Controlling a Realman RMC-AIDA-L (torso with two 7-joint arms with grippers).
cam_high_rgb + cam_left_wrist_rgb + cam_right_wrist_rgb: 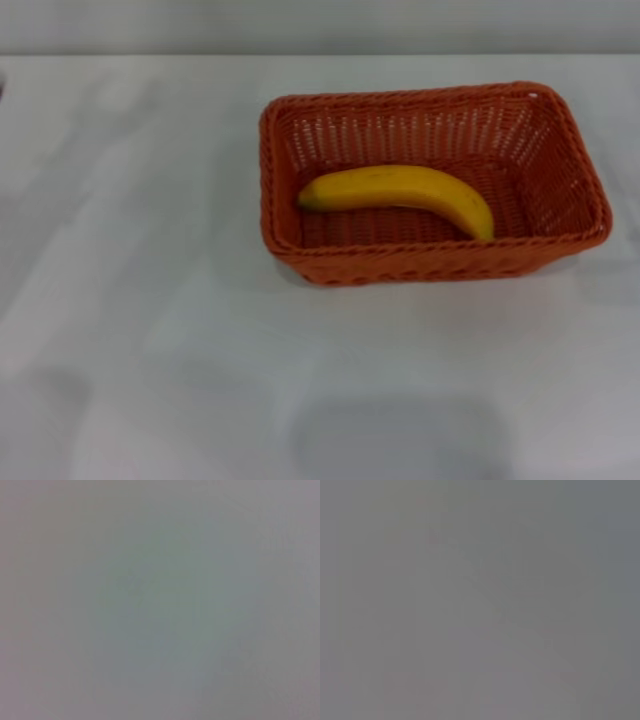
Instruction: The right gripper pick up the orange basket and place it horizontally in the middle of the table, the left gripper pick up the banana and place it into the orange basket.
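A: Where did the curved yellow banana (pixel 400 194) lie?

B: Flat on the floor of the rectangular orange woven basket (pixel 575 170), its long axis running along the basket's own length, side to side in the head view. The basket sat on the plain white table (pixel 130 300), long side across the view, somewhat toward the robot's right.

A: And which way was that from either gripper?

B: That could not be said. Neither the left gripper nor the right gripper showed in the head view, and both wrist views gave only a featureless grey, so I could not tell which arm was nearer.

A: So what was left?

B: By my judgement nothing: basket placed crosswise, banana inside, both arms withdrawn out of view.
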